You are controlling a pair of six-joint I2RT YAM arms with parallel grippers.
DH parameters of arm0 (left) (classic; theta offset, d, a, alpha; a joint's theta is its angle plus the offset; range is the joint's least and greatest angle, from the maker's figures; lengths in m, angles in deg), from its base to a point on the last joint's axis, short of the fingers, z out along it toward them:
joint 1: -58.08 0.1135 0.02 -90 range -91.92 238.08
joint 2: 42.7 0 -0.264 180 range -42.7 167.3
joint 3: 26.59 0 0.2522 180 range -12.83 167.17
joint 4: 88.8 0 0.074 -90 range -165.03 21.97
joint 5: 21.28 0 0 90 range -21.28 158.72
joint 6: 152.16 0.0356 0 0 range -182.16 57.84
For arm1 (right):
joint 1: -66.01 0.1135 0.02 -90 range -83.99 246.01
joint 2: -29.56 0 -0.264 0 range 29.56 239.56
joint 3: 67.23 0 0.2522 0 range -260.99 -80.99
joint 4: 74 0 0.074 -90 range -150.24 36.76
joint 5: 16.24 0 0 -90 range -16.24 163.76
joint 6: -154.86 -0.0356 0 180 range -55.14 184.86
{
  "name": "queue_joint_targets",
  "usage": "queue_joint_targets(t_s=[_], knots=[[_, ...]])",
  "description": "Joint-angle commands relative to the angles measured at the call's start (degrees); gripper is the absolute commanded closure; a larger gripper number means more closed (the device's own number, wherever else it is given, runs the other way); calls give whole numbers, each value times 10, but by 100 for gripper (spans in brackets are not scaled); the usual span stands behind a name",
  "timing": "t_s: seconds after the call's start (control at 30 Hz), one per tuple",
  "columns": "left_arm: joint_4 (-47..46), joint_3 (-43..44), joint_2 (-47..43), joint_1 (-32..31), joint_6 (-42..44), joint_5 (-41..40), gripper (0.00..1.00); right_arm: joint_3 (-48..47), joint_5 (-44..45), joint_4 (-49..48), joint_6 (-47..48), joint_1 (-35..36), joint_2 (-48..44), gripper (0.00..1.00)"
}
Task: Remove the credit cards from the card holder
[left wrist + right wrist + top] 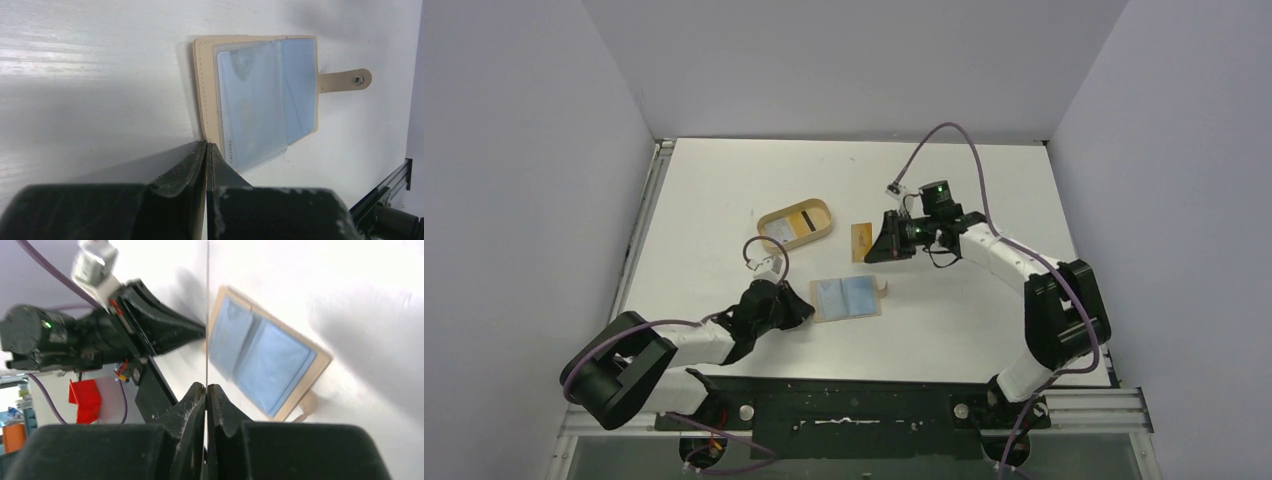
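Two closed grippers, left gripper tips at the open holder's corner, right gripper pinching a card apart from the holder, blue card inside.

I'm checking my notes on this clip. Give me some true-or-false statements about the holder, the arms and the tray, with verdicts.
1. The card holder lies open on the table. True.
2. The right gripper has its jaws open and empty. False: they are shut on a thin card, seen edge-on.
3. A light blue card sits in the holder's clear sleeves. True.
4. The oval tray holds nothing. False: a white item lies in it.
5. The left gripper has its jaws shut, beside the holder's edge. True.
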State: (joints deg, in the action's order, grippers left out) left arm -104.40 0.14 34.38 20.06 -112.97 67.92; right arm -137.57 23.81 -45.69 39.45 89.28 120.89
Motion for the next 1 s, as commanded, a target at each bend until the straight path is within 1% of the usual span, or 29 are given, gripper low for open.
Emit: queue_joint_targets(t_s=[0.0,0.17,0.33,0.43,0.53,0.73,0.87,0.97], knots=[[60,-23,-29,6,-2,-40,100,-119,8,55,37,1,50,100],[104,-33,-75,8,-12,-59,100,-266,15,80,43,20,154,100],[133,-42,-123,10,-19,-65,100,-389,15,84,30,49,253,100],[150,-44,-139,11,-18,-65,100,-464,20,104,31,66,309,100],[161,-43,-145,13,-13,-66,100,-530,15,113,24,75,360,100],[161,-47,-146,14,-16,-59,100,-664,19,168,35,82,450,100],[157,-51,-145,15,-18,-60,100,-734,22,210,49,82,501,100],[157,-51,-144,15,-16,-59,100,-764,38,238,69,85,523,100]])
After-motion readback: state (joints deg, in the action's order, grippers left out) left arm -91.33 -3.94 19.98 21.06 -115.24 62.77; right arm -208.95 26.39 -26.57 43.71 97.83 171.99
